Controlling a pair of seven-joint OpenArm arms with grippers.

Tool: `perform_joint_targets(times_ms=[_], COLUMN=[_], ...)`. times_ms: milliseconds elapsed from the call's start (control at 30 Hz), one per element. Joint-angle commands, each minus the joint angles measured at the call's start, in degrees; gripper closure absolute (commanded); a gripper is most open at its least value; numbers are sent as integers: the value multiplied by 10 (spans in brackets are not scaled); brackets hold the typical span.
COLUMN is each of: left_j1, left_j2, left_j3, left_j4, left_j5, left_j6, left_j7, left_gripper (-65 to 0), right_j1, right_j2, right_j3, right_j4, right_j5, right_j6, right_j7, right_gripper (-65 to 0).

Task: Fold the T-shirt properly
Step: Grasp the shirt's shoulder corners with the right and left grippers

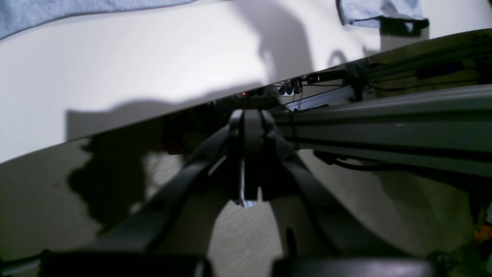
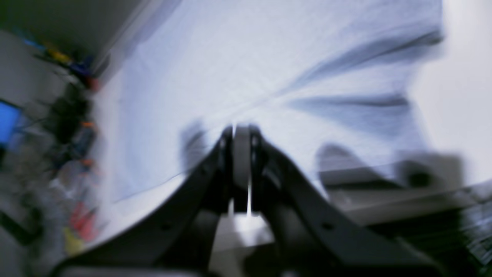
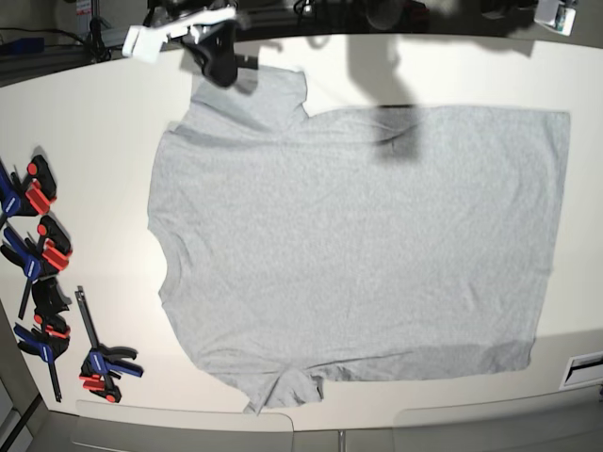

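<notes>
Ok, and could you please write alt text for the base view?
A grey T-shirt lies spread unfolded on a white table, neck opening toward the left. The right arm's dark gripper is above one sleeve; clamps lie at left.

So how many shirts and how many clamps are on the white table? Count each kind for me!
T-shirt: 1
Clamps: 4
Total: 5
</notes>
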Motion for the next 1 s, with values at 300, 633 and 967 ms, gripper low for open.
perform_joint_targets(times_ms=[300,633,967], left_j1=[-17,-29,-34], left_j2=[-1,-3,-3], left_j3=[-3,-3,-3], left_j4=[7,7,7], left_j5=[21,20,20], left_j6=[-5,-5,-5], left_j7=[-9,-9,0], left_gripper=[0,0,0], right_j1=[104,192,213], right_j2=[-81,-91,-80], right_j3=[301,389,237], right_j4=[-163,-241,-242], right_j5=[219,36,-23], right_j6=[106,119,119], right_j7=[-102,-156,-221], right_gripper=[0,-283,-413])
